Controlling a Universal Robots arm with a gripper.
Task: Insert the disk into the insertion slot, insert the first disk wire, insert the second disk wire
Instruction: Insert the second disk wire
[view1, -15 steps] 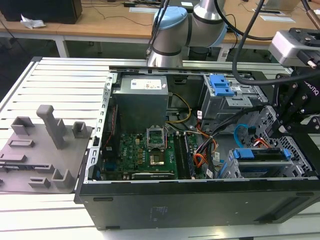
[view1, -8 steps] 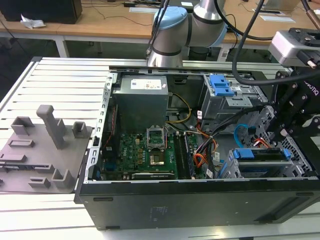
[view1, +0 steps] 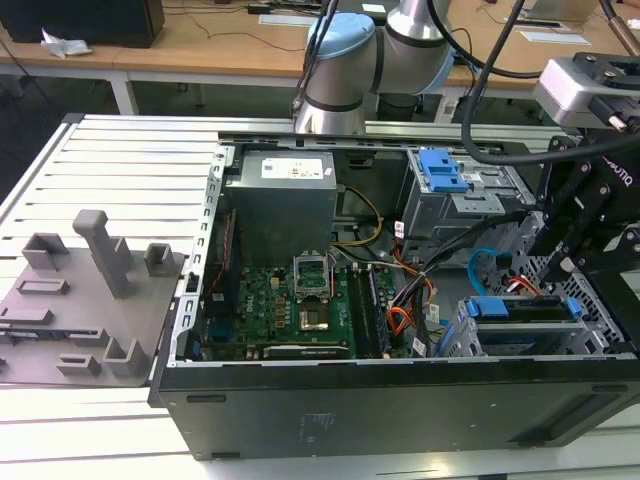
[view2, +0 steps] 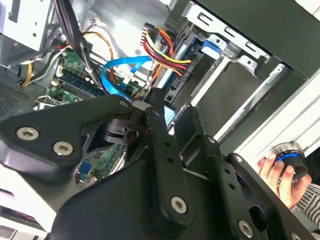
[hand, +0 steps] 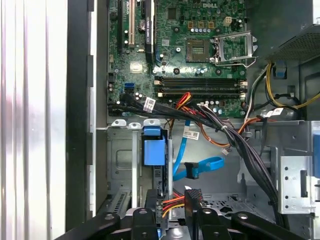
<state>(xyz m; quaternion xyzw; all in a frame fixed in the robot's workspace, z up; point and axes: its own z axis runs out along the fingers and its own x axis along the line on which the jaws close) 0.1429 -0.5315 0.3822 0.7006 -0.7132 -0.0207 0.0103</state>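
While on edge inside the insertion slot (view1: 450, 335), the disk (view1: 520, 308) lengthwise across the exterior view; claw (hand: 170, 212) grip unclear.

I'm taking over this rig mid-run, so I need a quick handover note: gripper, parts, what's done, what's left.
The gripper is low over the insertion slot, at the black connector of the red-yellow wire bundle; whether it holds it is unclear.
The disk sits in the slot, blue carrier showing, so insertion looks done.
The second disk wire lies loose, its dark end unplugged.
Left: that wire. Whether the black connector is seated can't be judged.
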